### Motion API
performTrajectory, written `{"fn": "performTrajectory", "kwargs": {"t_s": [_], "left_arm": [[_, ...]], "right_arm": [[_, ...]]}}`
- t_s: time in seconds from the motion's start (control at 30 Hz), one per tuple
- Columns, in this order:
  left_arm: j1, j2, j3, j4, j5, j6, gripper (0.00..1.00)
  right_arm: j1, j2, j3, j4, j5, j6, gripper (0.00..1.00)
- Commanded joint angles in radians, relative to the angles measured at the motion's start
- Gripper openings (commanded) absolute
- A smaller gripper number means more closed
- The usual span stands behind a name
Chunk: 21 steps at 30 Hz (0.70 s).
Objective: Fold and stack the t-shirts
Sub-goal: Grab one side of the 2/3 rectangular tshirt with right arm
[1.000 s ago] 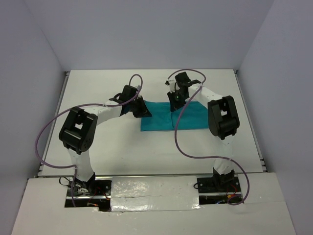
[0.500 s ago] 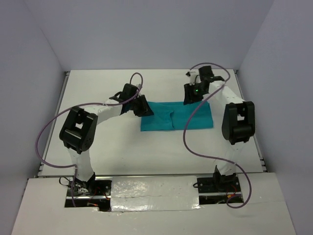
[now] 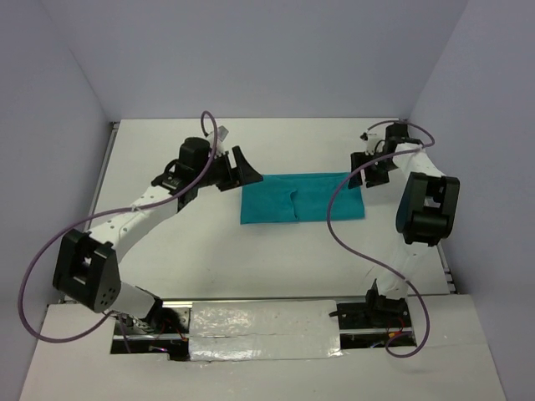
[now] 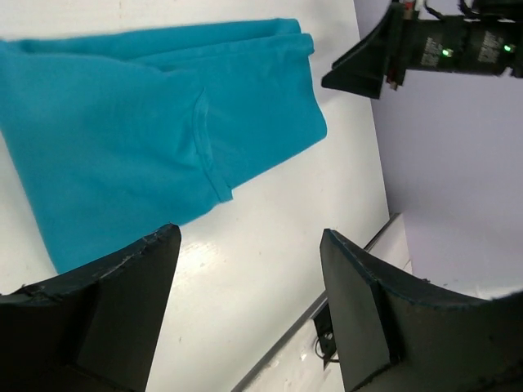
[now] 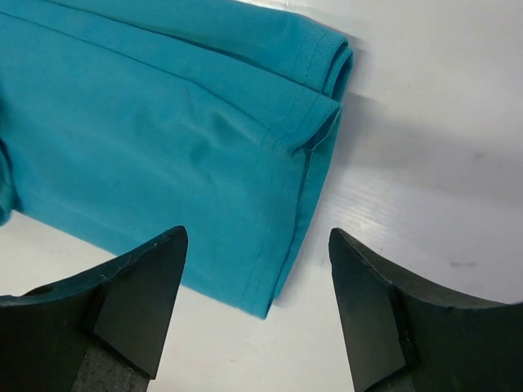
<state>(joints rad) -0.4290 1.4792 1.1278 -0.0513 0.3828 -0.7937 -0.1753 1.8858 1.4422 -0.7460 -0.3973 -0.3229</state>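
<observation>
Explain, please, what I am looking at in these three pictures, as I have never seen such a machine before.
These are two robot arms bolted at the near edge of a white table. The wide picture comes from a fixed camera above and behind them. The other two come from a camera on each wrist, so the dark wedges at the bottom are that arm's own fingers. On the table lies one teal cloth t-shirt, folded into a flat band. The left gripper is near its left end and the right gripper near its right end. Both are open and hold nothing.
</observation>
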Motion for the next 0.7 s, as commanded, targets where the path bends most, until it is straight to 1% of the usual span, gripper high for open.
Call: {"fn": "performTrajectory", "kwargs": {"t_s": [0.0,0.13,0.23,0.3,0.47,0.57,0.67], "left_arm": [[0.001,-0.083,-0.104,0.031,-0.010,-0.030,0.82],[0.001,-0.172,-0.206,0.042,-0.031,-0.059,0.82],[0.003,-0.223,-0.273,0.042,-0.042,-0.085,0.82],[0.003,-0.255,-0.316,0.076,-0.048,-0.102,0.82],[0.001,-0.306,-0.358,0.077,-0.070,-0.121,0.83],[0.001,-0.319,-0.365,0.068,-0.081,-0.121,0.83],[0.001,-0.330,-0.373,0.065,-0.084,-0.122,0.83]], "right_arm": [[-0.004,0.068,0.047,-0.032,-0.003,-0.041,0.78],[-0.006,0.117,0.052,-0.010,0.032,-0.060,0.78],[-0.010,0.148,0.050,-0.009,0.015,-0.082,0.76],[-0.010,0.153,0.037,0.005,0.006,-0.093,0.76],[-0.007,0.190,0.012,0.007,-0.023,-0.088,0.72],[0.010,0.182,-0.020,0.023,-0.046,-0.084,0.70],[0.025,0.176,-0.032,0.042,-0.034,-0.070,0.67]]}}
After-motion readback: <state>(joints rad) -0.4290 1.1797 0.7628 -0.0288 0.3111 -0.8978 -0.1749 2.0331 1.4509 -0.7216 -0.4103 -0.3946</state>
